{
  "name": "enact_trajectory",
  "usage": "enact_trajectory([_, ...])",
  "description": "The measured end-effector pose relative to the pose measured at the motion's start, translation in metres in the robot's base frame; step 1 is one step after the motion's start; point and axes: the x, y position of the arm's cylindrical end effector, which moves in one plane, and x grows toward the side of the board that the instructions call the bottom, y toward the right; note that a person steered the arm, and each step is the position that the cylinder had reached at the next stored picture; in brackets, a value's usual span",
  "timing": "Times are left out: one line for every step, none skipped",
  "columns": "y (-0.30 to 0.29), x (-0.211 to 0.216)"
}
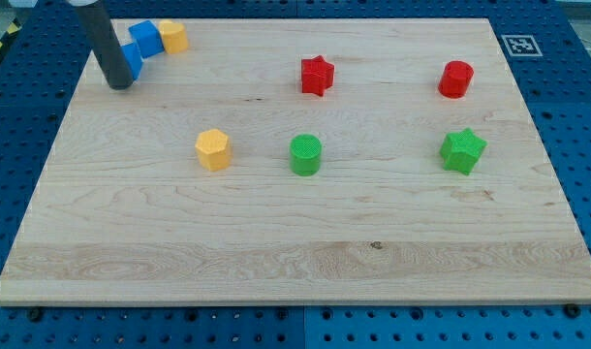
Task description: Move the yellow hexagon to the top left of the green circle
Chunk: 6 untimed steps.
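Note:
The yellow hexagon (213, 149) lies on the wooden board, left of centre. The green circle (305, 154) stands to its right, about level with it, with a gap between them. My tip (119, 84) is at the board's upper left, far up and to the left of the hexagon. It touches or nearly touches a blue block (132, 58) that the rod partly hides.
A second blue block (146, 37) and a yellow block (172, 36) sit at the top left by the board's edge. A red star (317, 75) is at top centre, a red cylinder (456, 79) at top right, and a green star (463, 150) at right.

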Motion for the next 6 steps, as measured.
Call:
enact_trajectory([0.000,-0.019])
enact_trajectory([0.000,-0.011])
enact_trajectory([0.001,0.042])
enact_trajectory([0.009,0.106])
enact_trajectory([0.029,0.159])
enact_trajectory([0.090,0.163])
